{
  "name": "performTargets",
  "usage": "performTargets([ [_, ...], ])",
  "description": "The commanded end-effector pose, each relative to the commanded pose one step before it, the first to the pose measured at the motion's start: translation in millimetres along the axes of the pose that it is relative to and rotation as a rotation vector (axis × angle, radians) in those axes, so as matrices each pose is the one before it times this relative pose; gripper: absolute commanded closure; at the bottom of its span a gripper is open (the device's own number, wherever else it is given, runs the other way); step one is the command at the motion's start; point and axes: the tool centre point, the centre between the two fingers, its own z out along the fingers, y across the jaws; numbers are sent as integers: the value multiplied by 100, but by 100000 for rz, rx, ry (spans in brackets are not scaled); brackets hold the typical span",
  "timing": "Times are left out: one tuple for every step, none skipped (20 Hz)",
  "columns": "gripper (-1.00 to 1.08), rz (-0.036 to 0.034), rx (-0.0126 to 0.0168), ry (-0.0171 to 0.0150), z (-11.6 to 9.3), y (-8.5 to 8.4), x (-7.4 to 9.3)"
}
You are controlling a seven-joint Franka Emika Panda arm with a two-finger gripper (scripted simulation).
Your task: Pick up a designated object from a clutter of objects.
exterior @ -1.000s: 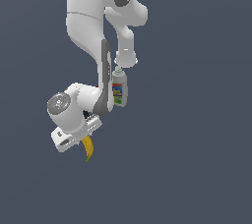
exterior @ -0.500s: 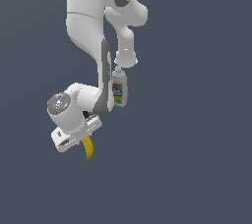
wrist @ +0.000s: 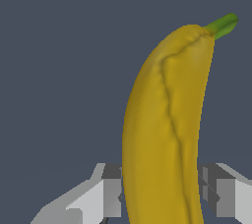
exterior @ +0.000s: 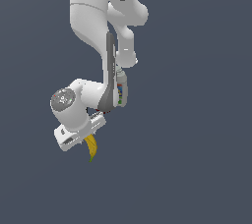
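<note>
The designated object, a curved yellow banana with a green stem tip, fills the wrist view. My gripper is shut on its lower part, one grey finger pressed to each side. In the exterior view the banana pokes out below the white hand, stem end pointing down; the fingers are hidden there behind the hand. Of the clutter of objects, only the white bottle with a colourful label shows clearly, standing just behind the arm's forearm.
The white arm rises from the hand toward the top of the exterior view and covers part of the bottle. A plain dark grey surface surrounds everything.
</note>
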Motion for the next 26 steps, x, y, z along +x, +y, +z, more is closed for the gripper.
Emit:
performTargets([
  [108, -113, -266, 212, -1497, -833, 993],
  [108, 0, 0, 0, -669, -439, 440],
  [108, 0, 0, 0, -734, -481, 483],
  [108, 0, 0, 0, -794, -519, 522],
  [108, 0, 0, 0, -848, -552, 557],
  [108, 29, -43, -46, -900, -574, 578],
  [108, 0, 0, 0, -937, -607, 615],
  [108, 0, 0, 0, -947, -611, 621],
  [108, 0, 0, 0, -947, -609, 620],
  [108, 20, -47, -46, -949, -604, 616],
  [108, 0, 0, 0, -947, -605, 620],
  [108, 0, 0, 0, -948, -603, 621],
  [108, 0, 0, 0, -947, -601, 620],
  [108, 22, -49, -43, -949, -596, 616],
  [108, 0, 0, 0, -944, -595, 619],
  [108, 0, 0, 0, -943, -592, 619],
  [108, 21, -35, -27, -943, -586, 615],
  [108, 0, 0, 0, -938, -586, 618],
  [108, 0, 0, 0, -935, -583, 618],
  [108, 0, 0, 0, -932, -579, 618],
  [108, 0, 0, 0, -927, -575, 617],
  [108, 0, 0, 0, -923, -571, 617],
  [108, 0, 0, 0, -918, -566, 616],
  [108, 57, -35, -16, -918, -541, 597],
  [108, 0, 0, 0, -906, -556, 614],
  [108, 0, 0, 0, -899, -550, 613],
])
